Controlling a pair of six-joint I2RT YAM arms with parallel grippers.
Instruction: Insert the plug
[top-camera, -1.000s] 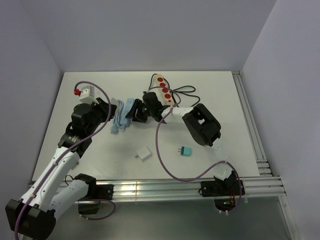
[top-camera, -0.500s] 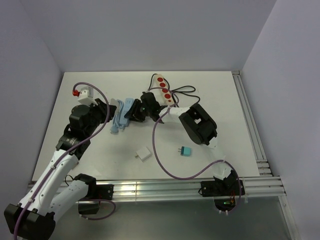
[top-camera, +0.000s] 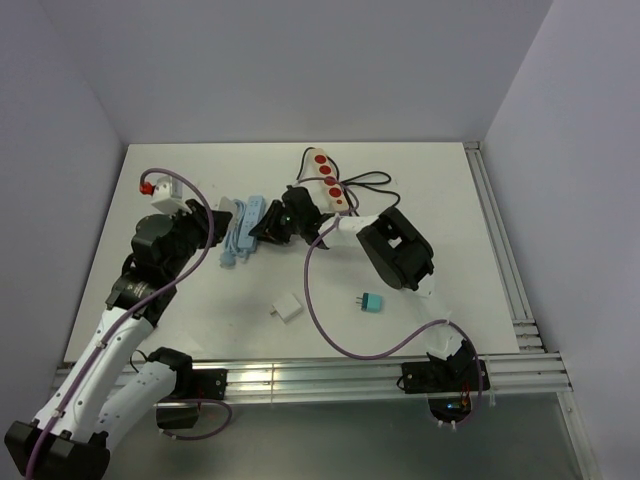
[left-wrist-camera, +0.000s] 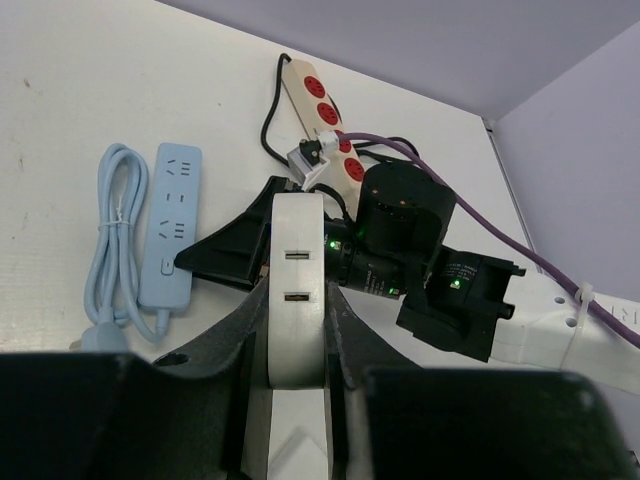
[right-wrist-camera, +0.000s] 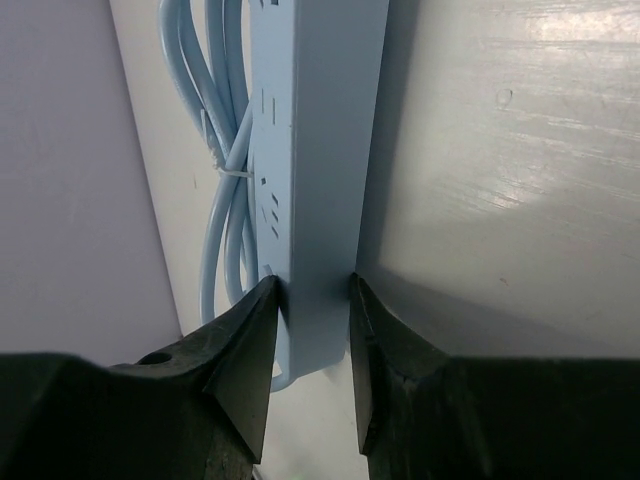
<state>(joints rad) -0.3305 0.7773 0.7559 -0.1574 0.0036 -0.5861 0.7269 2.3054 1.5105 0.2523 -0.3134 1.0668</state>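
My left gripper (top-camera: 214, 220) is shut on a white adapter block (left-wrist-camera: 297, 262) with two slots on its face, held just left of the light blue power strip (top-camera: 246, 222). My right gripper (top-camera: 264, 230) is shut on the near end of that blue strip (right-wrist-camera: 312, 150), one finger on its socket face, the other at its underside. In the left wrist view the blue strip (left-wrist-camera: 172, 228) lies flat with its coiled blue cable (left-wrist-camera: 108, 245) beside it. The left gripper (left-wrist-camera: 297, 305) points toward the right gripper's black wrist (left-wrist-camera: 400, 225).
A white power strip with red sockets (top-camera: 330, 180) and its black cord lies behind the right arm. A small white plug (top-camera: 288, 308) and a teal plug (top-camera: 371, 302) lie on the table (top-camera: 420, 180) nearer the front. A metal rail (top-camera: 510, 270) runs along the right side.
My left arm has drawn back a little to the left with the white adapter. The right arm's elbow shifted slightly; its gripper stays on the blue strip.
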